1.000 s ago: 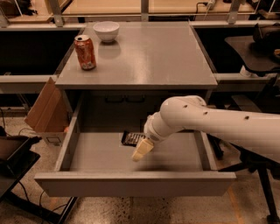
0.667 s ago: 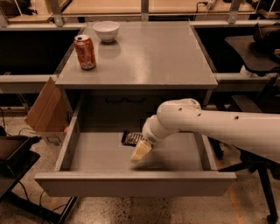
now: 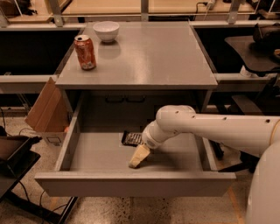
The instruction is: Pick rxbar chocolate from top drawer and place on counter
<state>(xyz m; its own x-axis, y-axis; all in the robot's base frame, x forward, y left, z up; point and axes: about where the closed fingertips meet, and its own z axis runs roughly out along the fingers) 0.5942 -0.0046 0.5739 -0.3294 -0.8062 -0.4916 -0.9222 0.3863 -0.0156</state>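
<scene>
This looks like a robotics lab or test bay, not a home. A plain grey cabinet point(image 3: 205, 101) stands on a speckled hard floor point(image 3: 144, 211). Its counter point(image 3: 148, 57) carries only a soda can point(image 3: 85, 52) and a white bowl point(image 3: 106, 30), toward eleven o'clock. Long workbenches point(image 3: 109, 8) on metal legs run behind at twelve o'clock. A dark office chair point(image 3: 251, 46) sits at two o'clock and a cardboard box point(image 3: 46, 111) leans at nine o'clock. A white robot arm point(image 3: 218, 129) reaches in from three o'clock — its gripper point(image 3: 138, 157) hangs low inside the open top drawer point(image 3: 131, 183).
</scene>
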